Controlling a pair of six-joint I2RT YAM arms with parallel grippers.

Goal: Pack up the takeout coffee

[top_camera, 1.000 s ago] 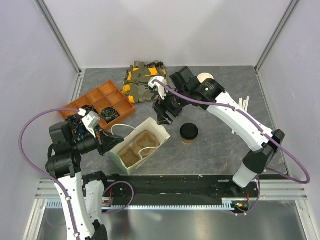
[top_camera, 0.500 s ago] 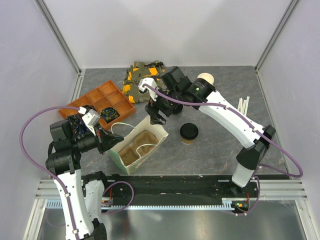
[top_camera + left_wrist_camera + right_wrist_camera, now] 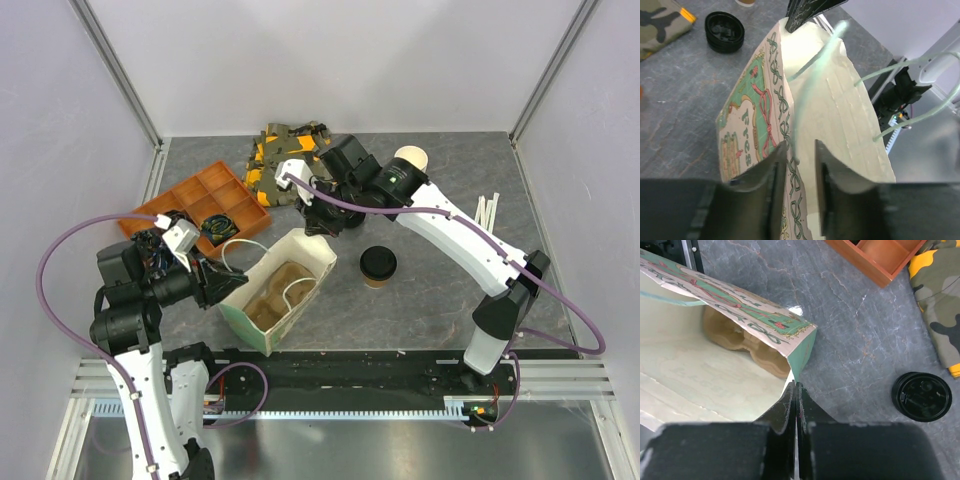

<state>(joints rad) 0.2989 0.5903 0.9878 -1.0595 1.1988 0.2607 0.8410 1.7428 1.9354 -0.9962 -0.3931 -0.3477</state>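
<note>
Opening the bag: the step in hand, as judged; the mouth is being spread so the coffee can go in.
Left gripper point(image 3: 798, 152): at the near-left rim, jaws a little apart astride the wall and a handle loop; no firm pinch shows.
Bag point(image 3: 243, 322): stands leaning on the table point(image 3: 430, 300), mouth up, with a carrier point(image 3: 275, 297) seen at the bottom.
Right gripper point(image 3: 795, 391): clenched on the bag's far rim corner.
Coffee point(image 3: 378, 264): upright with its lid on, just right of the bag and apart from it, held by neither arm.
Doing it well: pinch only the rim and draw the sides apart gently, since thin paper likely creases or tears. The right arm is nearer the cup, so the left likely needs a sure grip before the right lets go, or the mouth may sag.
Handle point(image 3: 238, 262): white loops lie at the mouth and could snag a lowered cup.
Room, near: no bare strip of table lies between the bag and the near edge.
Room, right: open table runs past the coffee to the sticks point(image 3: 488, 210).
Room, far: the tray point(image 3: 200, 195), cloth point(image 3: 275, 160) and cup stack point(image 3: 411, 158) crowd the back, the stack close beside the right arm.
</note>
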